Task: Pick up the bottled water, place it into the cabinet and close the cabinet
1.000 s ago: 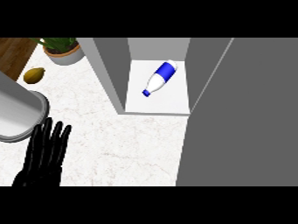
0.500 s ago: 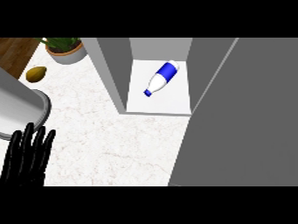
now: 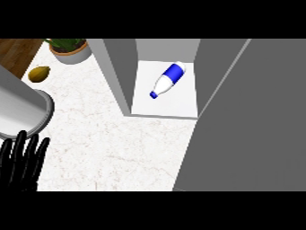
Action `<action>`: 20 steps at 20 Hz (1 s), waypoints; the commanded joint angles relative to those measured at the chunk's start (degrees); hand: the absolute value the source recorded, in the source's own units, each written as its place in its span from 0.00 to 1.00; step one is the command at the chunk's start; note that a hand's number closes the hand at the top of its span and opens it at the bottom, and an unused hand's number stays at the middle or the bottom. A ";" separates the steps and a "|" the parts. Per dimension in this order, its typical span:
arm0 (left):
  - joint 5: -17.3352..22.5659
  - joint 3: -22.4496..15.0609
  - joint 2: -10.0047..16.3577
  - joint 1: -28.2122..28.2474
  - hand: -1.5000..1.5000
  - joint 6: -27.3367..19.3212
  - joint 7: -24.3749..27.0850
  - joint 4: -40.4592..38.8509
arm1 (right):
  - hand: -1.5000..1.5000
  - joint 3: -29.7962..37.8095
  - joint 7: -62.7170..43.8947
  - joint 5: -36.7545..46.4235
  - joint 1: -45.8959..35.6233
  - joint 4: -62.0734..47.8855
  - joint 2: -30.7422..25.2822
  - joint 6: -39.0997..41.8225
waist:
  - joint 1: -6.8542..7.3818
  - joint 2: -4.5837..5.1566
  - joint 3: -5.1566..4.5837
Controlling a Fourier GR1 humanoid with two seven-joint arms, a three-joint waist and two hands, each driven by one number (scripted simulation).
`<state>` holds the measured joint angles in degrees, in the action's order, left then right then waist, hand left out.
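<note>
While resting low at the view's left edge, holds nothing: left hand (image 3: 17, 166), fingers straight and slightly spread, apart from everything on the marbled counter (image 3: 109, 143). Lies on its side on the white floor inside the cabinet (image 3: 119, 76), narrow end toward the front: bottled water (image 3: 168, 80). Stands open at right: grey cabinet door (image 3: 261, 121). Sit near the counter's far left corner: potted plant (image 3: 70, 50), yellow fruit (image 3: 40, 73)
</note>
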<state>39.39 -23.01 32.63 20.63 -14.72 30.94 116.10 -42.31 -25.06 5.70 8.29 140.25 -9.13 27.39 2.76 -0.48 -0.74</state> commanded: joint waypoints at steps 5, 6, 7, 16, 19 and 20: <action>0.84 2.07 1.15 1.01 0.00 1.91 1.02 0.05 | 1.00 -4.79 -3.58 3.73 -7.07 -5.38 8.63 -8.07 | 1.02 0.29 -0.07; 0.87 1.36 0.95 0.32 0.00 2.49 0.77 0.12 | 1.00 -4.24 -3.39 3.28 -7.35 -6.05 8.62 -7.92 | 0.79 0.54 -0.08; 1.87 1.99 1.35 0.86 0.00 3.03 0.55 0.90 | 1.00 -4.50 -3.40 3.29 -7.26 -6.31 8.62 -7.70 | 1.21 0.40 -0.07; 2.13 2.10 2.30 2.08 0.00 5.07 0.92 0.93 | 1.00 -1.55 -2.24 -1.98 -6.50 -7.35 8.62 -8.82 | 2.80 1.59 -0.05; 2.10 3.33 2.96 2.17 0.00 5.39 1.41 1.59 | 1.00 -1.77 -2.59 -4.87 -6.05 -7.98 8.63 -8.26 | 4.25 1.77 -0.06; 2.07 3.66 3.24 1.36 0.00 5.87 1.30 0.68 | 1.00 -1.96 -2.46 -6.39 -6.27 -10.54 8.63 -6.92 | 4.63 2.48 -0.07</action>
<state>41.55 -19.95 35.25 22.38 -9.78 32.03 117.17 -41.37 -25.95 0.10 5.33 138.89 -9.87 28.19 6.21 1.18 -0.81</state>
